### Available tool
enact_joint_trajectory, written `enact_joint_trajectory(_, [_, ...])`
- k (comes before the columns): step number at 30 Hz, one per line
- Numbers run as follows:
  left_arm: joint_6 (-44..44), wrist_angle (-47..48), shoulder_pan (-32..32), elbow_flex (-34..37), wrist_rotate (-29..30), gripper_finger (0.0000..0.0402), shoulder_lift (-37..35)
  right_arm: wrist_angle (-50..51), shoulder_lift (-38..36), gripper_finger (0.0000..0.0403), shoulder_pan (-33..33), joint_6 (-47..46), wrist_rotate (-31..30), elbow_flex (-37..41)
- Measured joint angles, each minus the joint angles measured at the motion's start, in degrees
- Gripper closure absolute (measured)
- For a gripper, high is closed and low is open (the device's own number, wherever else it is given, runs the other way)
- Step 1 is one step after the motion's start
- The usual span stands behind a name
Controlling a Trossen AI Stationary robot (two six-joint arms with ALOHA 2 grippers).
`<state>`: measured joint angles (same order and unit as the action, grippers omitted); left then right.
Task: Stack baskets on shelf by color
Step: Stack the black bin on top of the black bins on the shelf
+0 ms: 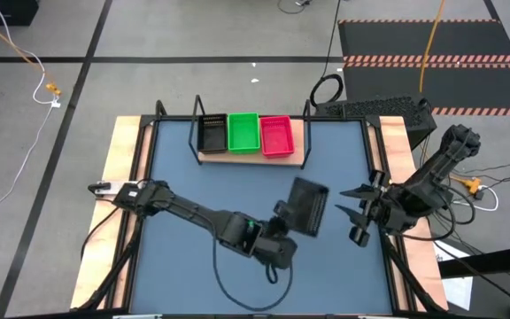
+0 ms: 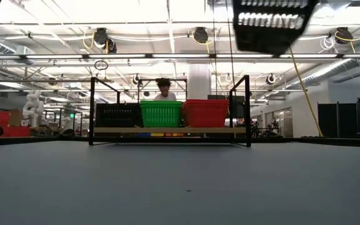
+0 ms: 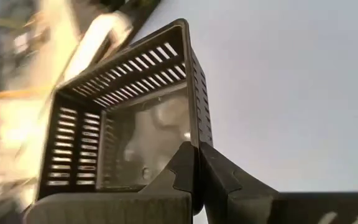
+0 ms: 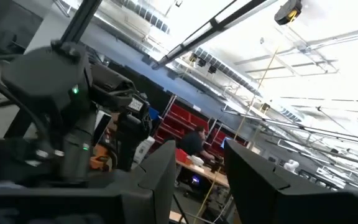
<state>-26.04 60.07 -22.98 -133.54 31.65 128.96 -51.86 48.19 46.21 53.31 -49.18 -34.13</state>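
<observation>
The left gripper (image 3: pixel 197 180) pinches the wall of a black basket (image 1: pixel 308 206) and holds it up in the air over the middle of the table (image 1: pixel 184 168). Its two fingers are squeezed tight on that thin wall. In the low view the basket hangs high up, far above the tabletop.

The shelf (image 1: pixel 296 152) stands at the far side of the table. On it sit a black pile (image 1: pixel 212 134), a green pile (image 1: pixel 243 131) and a red pile (image 1: pixel 275 136), side by side and touching. No other baskets lie loose on the table.

The right gripper (image 1: pixel 354 202) waits near the right edge of the table with its fingers partly open and nothing in them.

So this looks like the carry step, maybe with the last basket. The next move needs the left arm to bring the basket over the black pile, line it up flat with the same long side, lower it into the pile, and only then let go.

A person sits far behind the shelf in the room.
</observation>
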Motion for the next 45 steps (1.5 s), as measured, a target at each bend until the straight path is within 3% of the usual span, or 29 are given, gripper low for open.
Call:
enact_joint_trajectory(3, [1.16, 4.88, -1.39, 0.51, 7.16, 0.0394, -1.37, 0.18, 0.17, 0.0273, 0.05, -0.2, -0.14, 0.0])
enact_joint_trajectory(10, [11.14, 13.35, -3.68, 1.3, 12.21, 0.0394, -8.38, 0.05, 0.25, 0.0273, 0.05, -1.56, -0.12, 0.0])
enact_joint_trajectory(15, [18.1, 13.62, -4.55, 13.66, 17.75, 0.0395, -17.29, -0.42, 0.28, 0.0273, 0.05, -2.62, -0.07, 0.0])
enact_joint_trajectory(26, [15.4, -23.92, -1.52, 62.4, 16.48, 0.0395, -49.4, -1.69, 0.28, 0.0273, 0.03, -1.67, -0.05, 0.0])
enact_joint_trajectory(30, [13.2, -33.24, 2.15, 76.25, 15.94, 0.039, -58.67, -2.35, 0.28, 0.0273, 0.03, -1.65, -0.05, 0.0])
enact_joint_trajectory(36, [13.09, -36.57, 9.32, 86.3, 10.71, 0.0396, -68.9, -2.82, 0.28, 0.0273, 0.03, -1.83, -0.03, 0.0])
enact_joint_trajectory(45, [7.39, -36.87, 17.91, 89.18, 5.79, 0.0395, -72.9, -2.79, 0.28, 0.0273, 0.01, -1.85, -0.07, 0.0])
